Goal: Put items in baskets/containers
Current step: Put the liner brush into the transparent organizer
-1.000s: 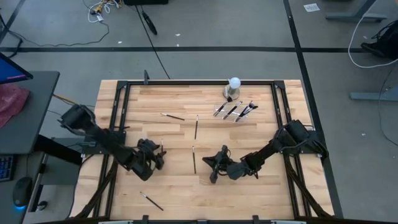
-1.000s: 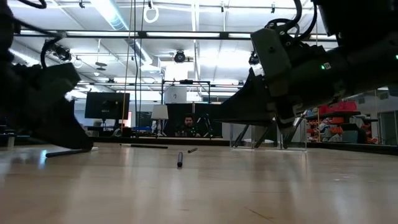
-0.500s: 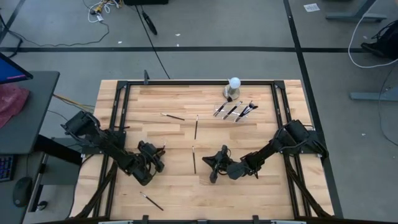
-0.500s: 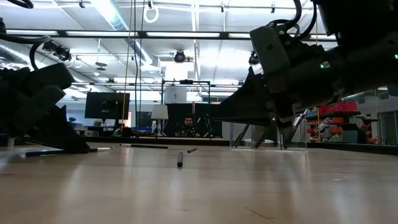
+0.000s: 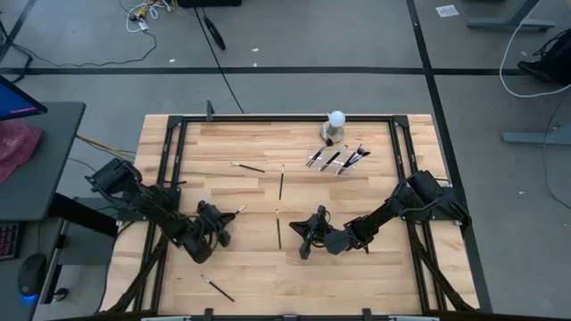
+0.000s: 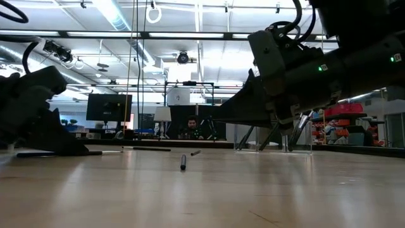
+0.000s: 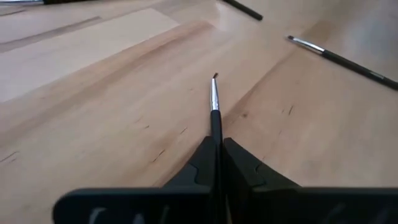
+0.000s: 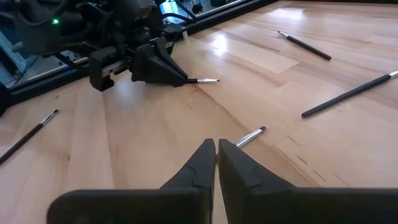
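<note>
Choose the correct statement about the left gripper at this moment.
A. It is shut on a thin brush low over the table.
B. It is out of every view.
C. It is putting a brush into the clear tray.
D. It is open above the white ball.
A: in the left wrist view the left gripper has its fingers pressed together on a thin brush, whose tip sticks out just above the wooden table.
</note>
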Robot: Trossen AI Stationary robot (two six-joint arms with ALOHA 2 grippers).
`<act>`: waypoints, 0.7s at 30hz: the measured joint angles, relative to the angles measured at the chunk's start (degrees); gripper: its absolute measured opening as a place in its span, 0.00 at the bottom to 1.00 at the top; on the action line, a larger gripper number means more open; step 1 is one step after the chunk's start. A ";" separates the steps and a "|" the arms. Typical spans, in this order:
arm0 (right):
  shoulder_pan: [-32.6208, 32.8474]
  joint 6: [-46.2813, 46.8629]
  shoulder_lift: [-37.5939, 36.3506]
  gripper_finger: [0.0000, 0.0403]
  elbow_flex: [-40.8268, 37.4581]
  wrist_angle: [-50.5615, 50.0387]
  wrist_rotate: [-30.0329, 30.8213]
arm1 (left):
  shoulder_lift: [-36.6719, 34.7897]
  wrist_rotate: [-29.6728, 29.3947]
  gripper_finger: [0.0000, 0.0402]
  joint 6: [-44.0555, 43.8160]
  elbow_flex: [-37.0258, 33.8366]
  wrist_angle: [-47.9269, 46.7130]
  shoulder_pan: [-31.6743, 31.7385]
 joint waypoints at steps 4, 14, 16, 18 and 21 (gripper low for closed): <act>0.00 0.02 0.00 0.06 0.00 0.13 0.00 | 0.21 0.54 0.03 2.93 -0.14 3.73 -0.76; 0.00 2.25 0.00 0.06 0.00 0.34 -0.02 | 0.49 5.24 0.03 18.46 0.09 18.38 -0.19; 0.00 2.81 0.00 0.06 -0.01 0.35 -0.02 | 0.49 6.15 0.03 20.80 0.18 20.57 0.17; 0.00 3.02 0.00 0.06 0.00 0.37 -0.04 | 0.46 5.78 0.03 23.12 0.19 22.79 0.74; 0.00 3.25 0.00 0.06 0.00 0.49 -0.03 | 0.44 4.72 0.03 27.57 0.19 27.13 1.86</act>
